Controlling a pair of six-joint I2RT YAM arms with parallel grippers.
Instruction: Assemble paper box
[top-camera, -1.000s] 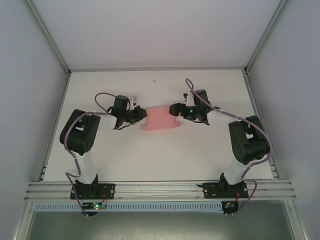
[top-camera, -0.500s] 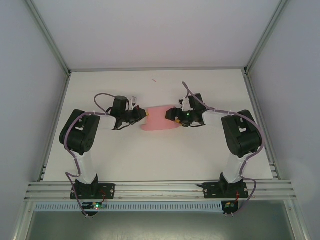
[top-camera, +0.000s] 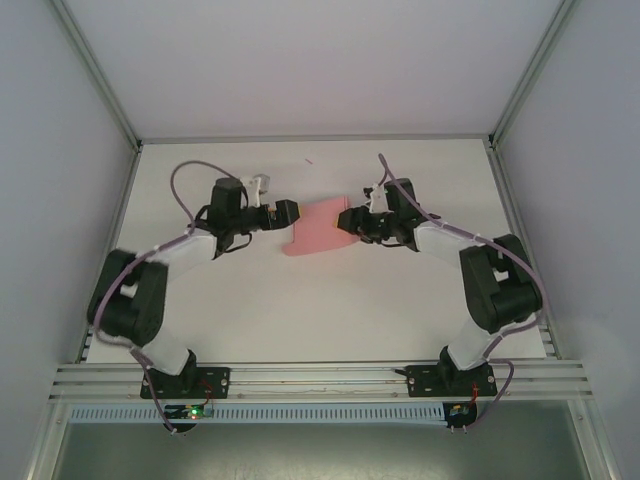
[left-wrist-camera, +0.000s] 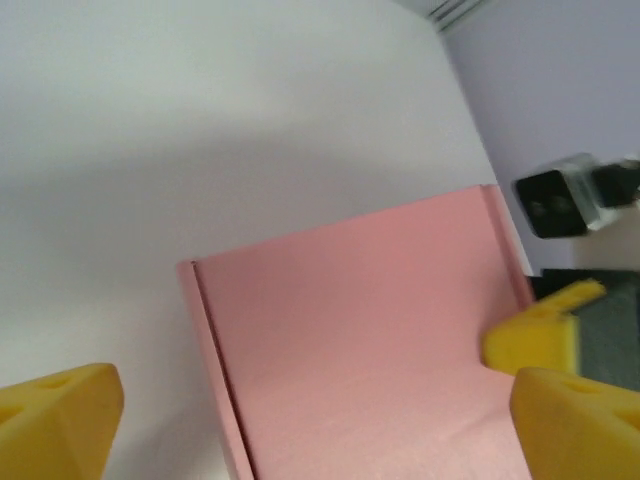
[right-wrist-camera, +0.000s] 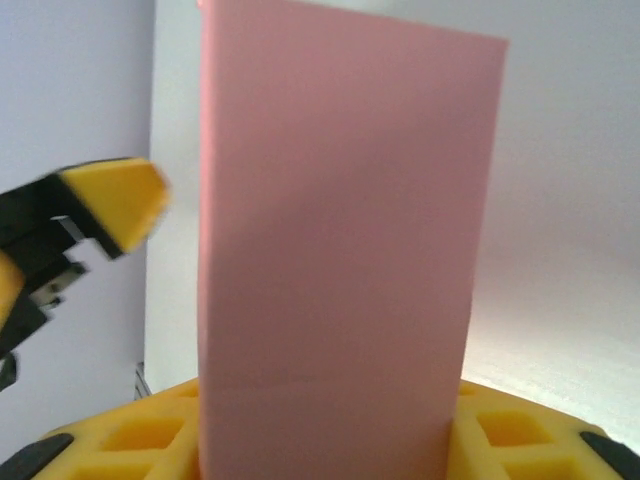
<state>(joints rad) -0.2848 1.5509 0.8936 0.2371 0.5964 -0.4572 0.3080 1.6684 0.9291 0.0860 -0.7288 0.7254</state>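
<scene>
1. Worktop, one: white. Your two arm bases sit bolted side by side at its near edge.
2. Arms, two: left arm and right arm, each bent inward toward the middle of the worktop.
3. Left pincer, one: spread wide, holding nothing. In the left wrist view you see its two yellow fingertips far apart, with the box's left end just ahead of them.
4. Paper box, one: plain pink card, mid-worktop, between the two pincers. A narrow folded wall runs along its left edge.
5. Right pincer, one: pinching the paper box at its right end. In the right wrist view the card rises from between its yellow pads.
6. Dark speck, one: on the far worktop, well apart from the box.
</scene>
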